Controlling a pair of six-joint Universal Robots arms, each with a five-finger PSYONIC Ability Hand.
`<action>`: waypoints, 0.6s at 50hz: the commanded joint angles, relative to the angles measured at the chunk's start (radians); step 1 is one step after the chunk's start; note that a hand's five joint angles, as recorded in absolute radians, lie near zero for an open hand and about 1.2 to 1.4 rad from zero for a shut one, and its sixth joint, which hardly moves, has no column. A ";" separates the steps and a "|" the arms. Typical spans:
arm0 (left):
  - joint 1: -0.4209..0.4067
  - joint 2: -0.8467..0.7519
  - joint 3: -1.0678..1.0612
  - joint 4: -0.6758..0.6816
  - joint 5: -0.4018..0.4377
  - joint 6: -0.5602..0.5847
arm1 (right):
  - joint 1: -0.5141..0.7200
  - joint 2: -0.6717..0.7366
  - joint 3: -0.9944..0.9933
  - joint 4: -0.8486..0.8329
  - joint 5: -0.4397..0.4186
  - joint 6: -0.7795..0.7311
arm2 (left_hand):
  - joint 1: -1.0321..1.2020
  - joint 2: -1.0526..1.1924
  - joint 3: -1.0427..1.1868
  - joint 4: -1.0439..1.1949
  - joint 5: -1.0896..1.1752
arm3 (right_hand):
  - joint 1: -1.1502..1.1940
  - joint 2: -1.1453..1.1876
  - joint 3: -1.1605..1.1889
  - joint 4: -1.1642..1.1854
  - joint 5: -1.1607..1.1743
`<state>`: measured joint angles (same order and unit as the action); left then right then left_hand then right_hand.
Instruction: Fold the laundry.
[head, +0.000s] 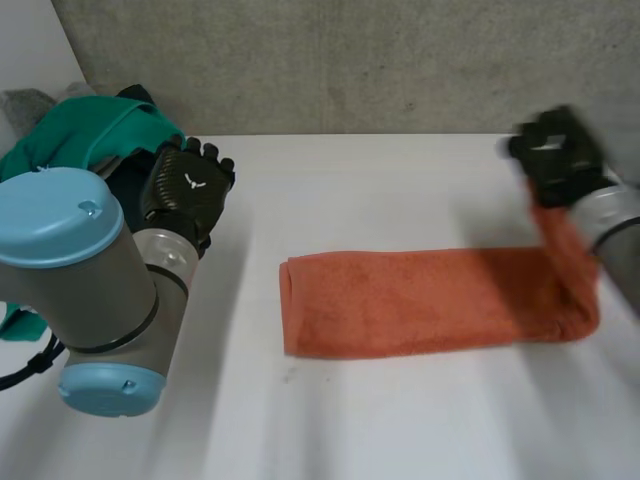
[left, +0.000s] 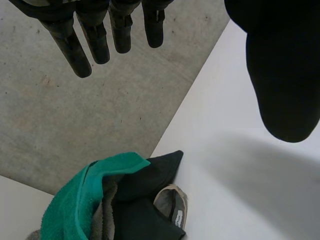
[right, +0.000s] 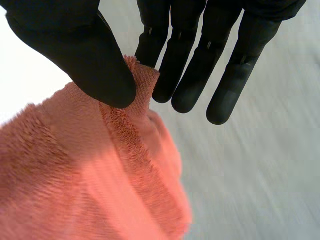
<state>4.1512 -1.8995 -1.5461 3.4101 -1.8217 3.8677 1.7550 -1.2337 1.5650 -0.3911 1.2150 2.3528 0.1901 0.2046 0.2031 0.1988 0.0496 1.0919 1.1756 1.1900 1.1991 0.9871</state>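
Note:
An orange towel (head: 420, 300) lies folded into a long strip across the middle of the white table (head: 400, 420). My right hand (head: 558, 155) pinches its right end between thumb and fingers and lifts that end off the table. In the right wrist view the towel's hem (right: 135, 90) sits clamped under the thumb (right: 85, 55) against the fingers (right: 187, 75). My left hand (head: 185, 190) hovers at the table's left edge, fingers straight and apart from the thumb in the left wrist view, holding nothing (left: 100, 35).
A heap of laundry (head: 85, 135) with a green towel (left: 80, 200) and dark clothes (left: 145, 200) lies at the table's far left corner, beyond my left hand. A grey concrete wall (head: 350, 60) runs behind the table.

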 joint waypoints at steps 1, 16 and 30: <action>-0.003 0.023 -0.042 0.000 0.002 -0.036 | 0.364 0.104 0.093 -0.095 -0.110 -0.018 | -0.009 -0.023 -0.022 -0.018 -0.043 | 0.304 0.221 0.206 0.197 0.235; -0.009 0.013 -0.045 0.006 0.005 -0.043 | 0.416 0.134 0.171 -0.083 -0.084 -0.064 | -0.009 -0.023 -0.022 -0.018 -0.043 | -0.854 -0.937 -0.952 -0.961 -0.923; -0.131 -0.032 0.050 0.020 0.022 -0.045 | 0.034 -0.044 0.210 0.264 0.021 0.277 | -0.009 -0.023 -0.022 -0.018 -0.043 | -0.917 -1.001 -1.015 -1.025 -0.987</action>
<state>4.0617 -1.9105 -1.5246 3.4259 -1.7987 3.8228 1.8922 -1.2838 1.7391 -0.2385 1.2328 2.6572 0.1901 0.2046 0.2031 0.1988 0.0494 0.2316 0.2133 0.2066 0.2094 0.0436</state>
